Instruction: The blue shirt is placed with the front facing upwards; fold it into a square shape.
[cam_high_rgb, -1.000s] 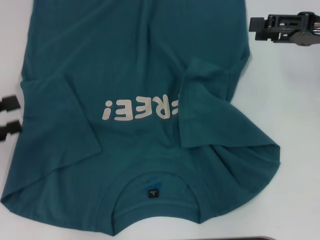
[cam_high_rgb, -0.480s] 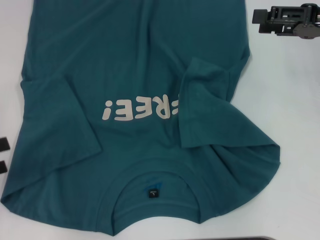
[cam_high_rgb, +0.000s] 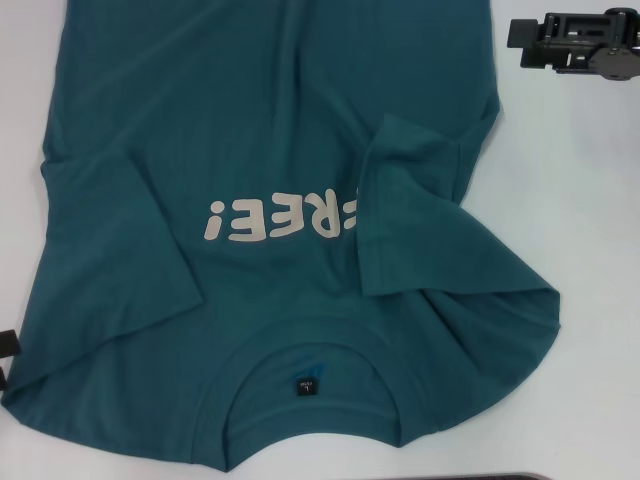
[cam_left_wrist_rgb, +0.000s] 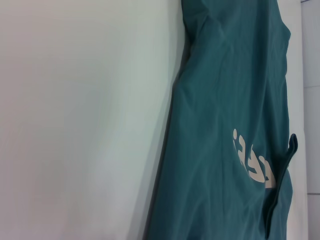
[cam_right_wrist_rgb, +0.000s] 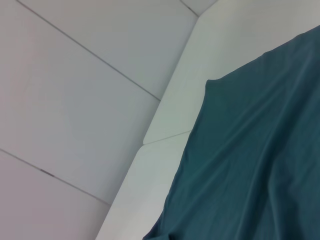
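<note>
Both grippers' fingers are cut off, grip unreadable; blue shirt (cam_high_rgb: 270, 200) overruns frame.

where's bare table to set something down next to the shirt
Bare table lies on the robot's right of the blue shirt, nearer than the right gripper. A narrow strip runs along the left edge, where the left gripper sits. The middle is all cloth.

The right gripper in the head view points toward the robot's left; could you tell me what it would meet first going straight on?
Probably the blue shirt: the right gripper aims at its far side edge, though its height above the cloth is unclear.
</note>
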